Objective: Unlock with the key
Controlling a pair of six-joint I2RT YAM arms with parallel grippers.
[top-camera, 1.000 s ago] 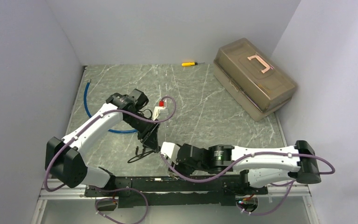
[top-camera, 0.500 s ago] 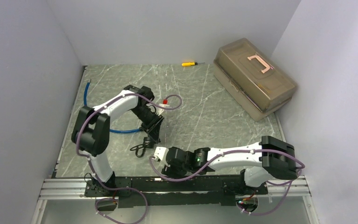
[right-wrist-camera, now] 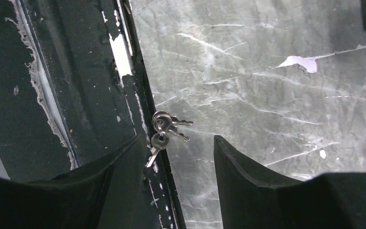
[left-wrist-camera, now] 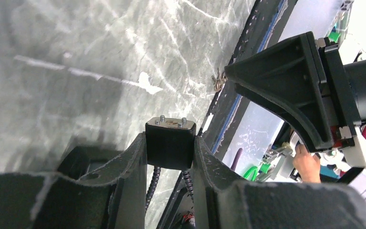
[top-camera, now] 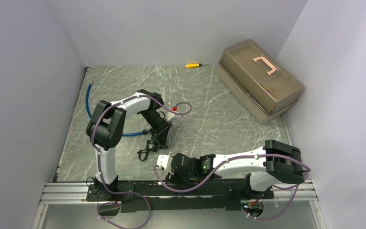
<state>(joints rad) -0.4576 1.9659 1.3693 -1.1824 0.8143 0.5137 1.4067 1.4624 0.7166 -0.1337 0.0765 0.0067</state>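
Keys (right-wrist-camera: 164, 126): a small bunch on a ring, lying on the surface (right-wrist-camera: 267, 95) at its near edge, against the black rail (right-wrist-camera: 86, 95).

Right gripper (right-wrist-camera: 178, 143): jaws apart, one finger either side of the bunch. The keys sit closer to the rail-side finger and are not gripped.

Lock (left-wrist-camera: 170, 148): a black block clamped between the fingers of the left gripper (left-wrist-camera: 170, 137), with its cable running back between them. Seen from the left wrist, the bunch shows just at the tip of the right gripper's finger ahead.

Beyond both grippers: blue hose (top-camera: 89, 102) to the left, screwdriver (top-camera: 193, 65) far ahead, toolbox (top-camera: 259, 78) far ahead to the right.
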